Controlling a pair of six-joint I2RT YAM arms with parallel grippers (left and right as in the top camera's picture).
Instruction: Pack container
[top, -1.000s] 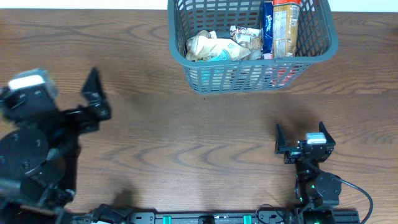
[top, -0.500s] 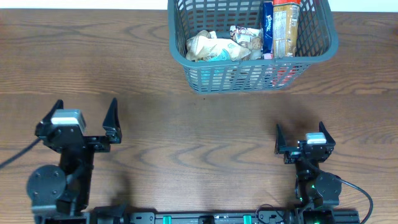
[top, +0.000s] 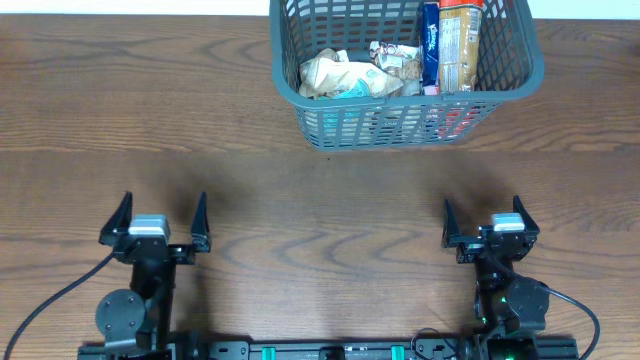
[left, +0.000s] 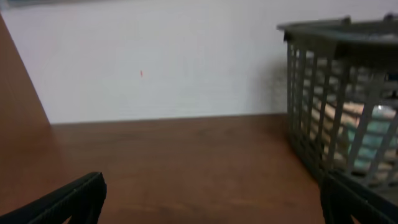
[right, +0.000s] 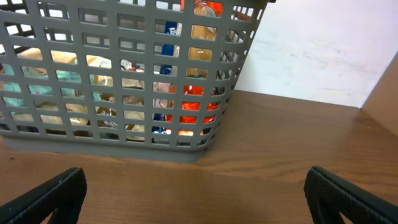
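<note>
Gaping empty, the left gripper (top: 164, 202) and right gripper (top: 482, 205) sit well short of the container (top: 400, 125).

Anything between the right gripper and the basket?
Nothing visible. Only bare table lies between the right gripper and the basket, in both the overhead and right wrist views. Its jaws stand open.

Far end of the container (top: 360, 125) past overhead view's top edge
</note>
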